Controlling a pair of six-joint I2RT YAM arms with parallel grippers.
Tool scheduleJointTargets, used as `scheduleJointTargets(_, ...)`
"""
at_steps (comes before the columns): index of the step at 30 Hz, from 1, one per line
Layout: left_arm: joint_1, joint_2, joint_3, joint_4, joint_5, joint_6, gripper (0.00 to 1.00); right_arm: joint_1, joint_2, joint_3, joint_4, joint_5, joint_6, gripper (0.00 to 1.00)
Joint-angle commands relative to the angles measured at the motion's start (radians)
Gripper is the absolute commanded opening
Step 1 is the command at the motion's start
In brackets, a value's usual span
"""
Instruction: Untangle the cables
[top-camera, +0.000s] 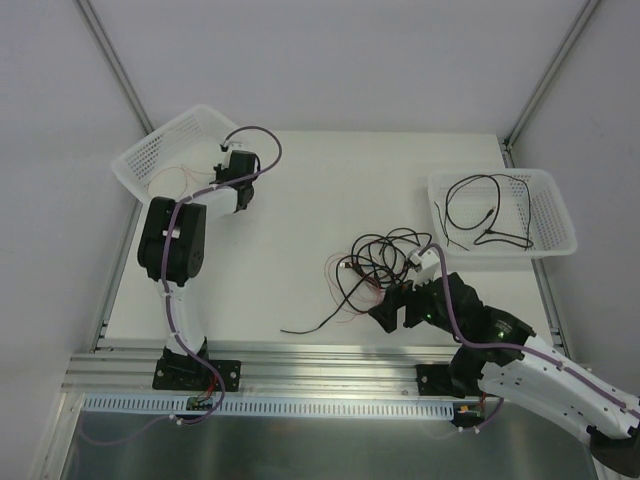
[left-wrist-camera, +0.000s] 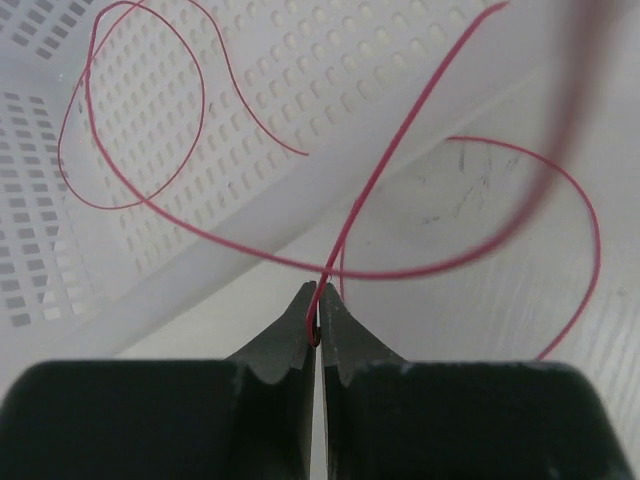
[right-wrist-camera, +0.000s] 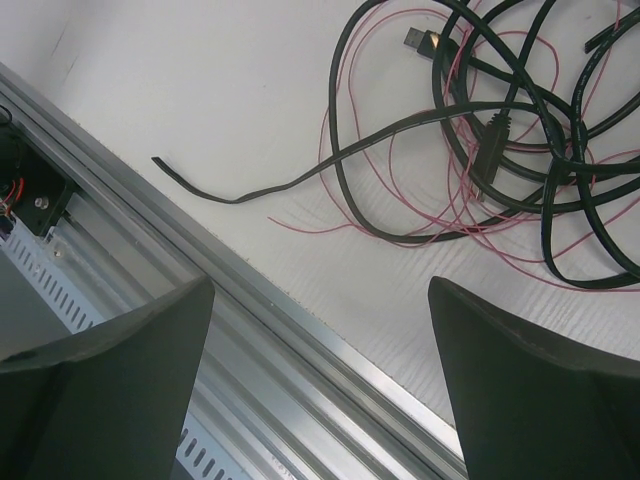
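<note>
- Two robot arms were pictured at one white table (top-camera: 300, 200), with two white perforated baskets on it: one basket (top-camera: 150, 150) at the far left corner and a second basket (top-camera: 555, 215) at the right edge.
- The left pincer (top-camera: 226, 152) was seen beside the left basket, its jaws closed on a single thin red wire (left-wrist-camera: 380, 172). From the left pincer (left-wrist-camera: 320, 300) the wire was shown rising away up and to the right, then curling into loops over the basket's floor (left-wrist-camera: 400, 60) and the table beside it.
- The right pincer (top-camera: 392, 310) was held wide open with nothing between its fingers, near the table's front edge and just beside the tangle of cables (top-camera: 375, 262).
- In the right wrist view, that tangle (right-wrist-camera: 500, 150) was made up of several black cables and finer red wires crossing one another; an exact count could not be made. Two connectors were visible among the black ones.
- One black cable end (right-wrist-camera: 160, 160) was laid clear of the knot. In the overhead view it ran roughly along the front edge, its free tip (top-camera: 283, 330) pointing left.
- More black cable (top-camera: 480, 210) was seen looped in the right basket, well apart from the tangle.
</note>
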Motion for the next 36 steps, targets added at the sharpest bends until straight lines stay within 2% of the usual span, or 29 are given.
scheduleJointTargets(1, -0.013, -0.147, 0.015, -0.128, 0.033, -0.058, 0.00, 0.006, -0.017, 0.007, 0.015, 0.014, 0.009, 0.93)
scheduleJointTargets(6, -0.013, -0.216, 0.098, -0.348, 0.154, -0.093, 0.00, 0.006, -0.023, 0.011, 0.015, 0.009, 0.015, 0.93)
scheduleJointTargets(13, -0.010, -0.287, 0.300, -0.534, 0.176, -0.066, 0.00, 0.004, -0.029, 0.023, -0.002, 0.012, 0.012, 0.93)
scheduleJointTargets(20, 0.063, -0.286, 0.550, -0.574, 0.148, -0.064, 0.00, 0.004, -0.010, 0.033, 0.000, 0.006, 0.010, 0.93)
scheduleJointTargets(24, 0.180, -0.244, 0.700, -0.598, 0.210, -0.159, 0.00, 0.006, 0.003, 0.036, 0.007, 0.003, 0.009, 0.93)
scheduleJointTargets(29, 0.321, -0.215, 0.745, -0.603, 0.360, -0.406, 0.00, 0.006, 0.027, 0.039, 0.011, -0.002, 0.009, 0.93)
scheduleJointTargets(32, 0.366, -0.172, 0.767, -0.601, 0.388, -0.455, 0.00, 0.006, 0.036, 0.037, 0.015, -0.002, 0.009, 0.93)
scheduleJointTargets(36, 0.379, -0.080, 0.779, -0.600, 0.336, -0.443, 0.00, 0.006, 0.056, 0.037, 0.027, -0.009, 0.009, 0.93)
